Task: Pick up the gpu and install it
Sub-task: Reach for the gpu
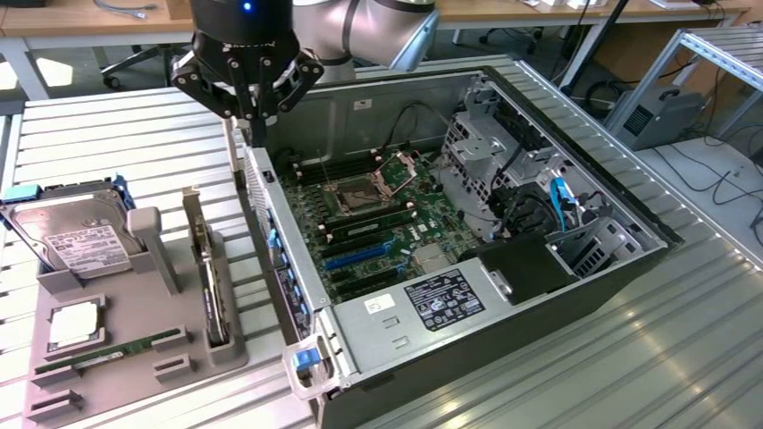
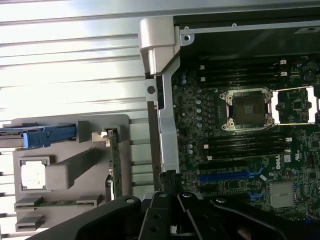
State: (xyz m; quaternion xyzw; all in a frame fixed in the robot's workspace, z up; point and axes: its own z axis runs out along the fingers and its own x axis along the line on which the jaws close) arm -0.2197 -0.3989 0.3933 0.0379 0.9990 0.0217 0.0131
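I work over a ribbed tabletop (image 1: 120, 152) of long silver metal slats. Beyond it stand wooden desks (image 1: 96, 22) with loose cables, and at the exterior view's right an aluminium frame (image 1: 716, 54) rises from a pale floor.

At the exterior view's left, a gray tray (image 1: 120, 299) lies on the slats. A boxy silver hard drive (image 1: 74, 241) with a white label leans in its far end, in a blue-edged carrier. Nearer lie a square processor chip (image 1: 74, 323) and a narrow green RAM stick (image 1: 107, 351). The gpu (image 1: 213, 295) stands on its long edge in a slot along the tray's side nearest the computer case (image 1: 394, 384), untouched, its silver bracket rising at the far end. In the wrist view the gpu (image 2: 115, 160) shows edge-on as a thin green strip.

My hand (image 1: 255, 134) hangs above the case's rear corner, between tray and case and past the gpu's bracket end. It points straight down from a black wrist lit by a small blue lamp. The fingers are clenched together on nothing, and their black linkage bars spread out above them. In the wrist view my hand (image 2: 169, 187) sits over the case's rear metal rail.

The case lies on its side with the panel off. It has gray steel walls and a green motherboard (image 1: 370, 228), which carries a square processor socket (image 1: 357, 197), dark memory slots and blue card slots. To the right are a perforated drive cage (image 1: 477, 152) and black cables.
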